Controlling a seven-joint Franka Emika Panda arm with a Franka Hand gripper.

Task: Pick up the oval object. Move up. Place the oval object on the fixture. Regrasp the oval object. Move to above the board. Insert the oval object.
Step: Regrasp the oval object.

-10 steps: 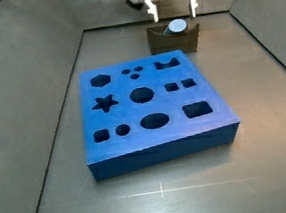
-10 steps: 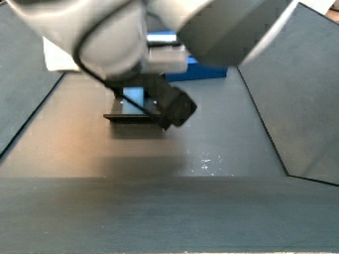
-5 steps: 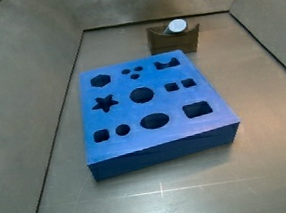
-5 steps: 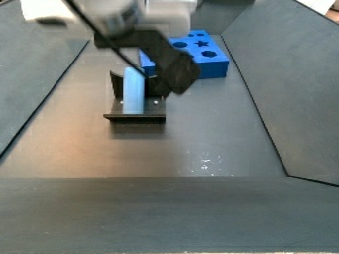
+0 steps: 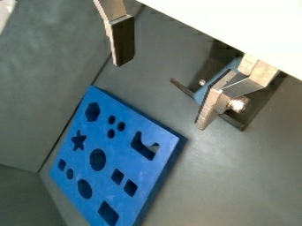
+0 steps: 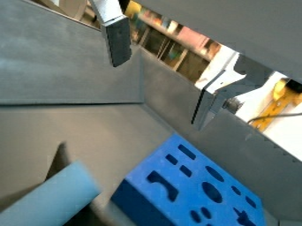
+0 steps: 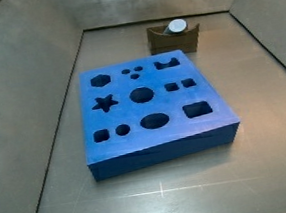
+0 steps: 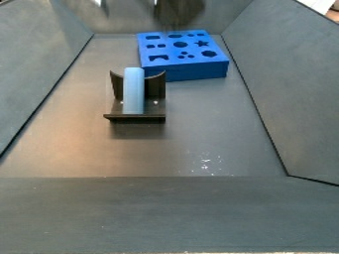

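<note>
the gripper (image 5: 169,75) hangs high above the floor, fingers (image 5: 120,37) spread apart and empty. the oval object (image 8: 134,90) leans at a slant on the fixture (image 8: 135,115), near the board (image 8: 183,55).

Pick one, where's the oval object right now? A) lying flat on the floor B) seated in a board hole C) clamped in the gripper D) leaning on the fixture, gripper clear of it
D: the oval object leans at a slant on the fixture, apart from the board; in a wrist view the gripper is open, nothing between its fingers.
</note>
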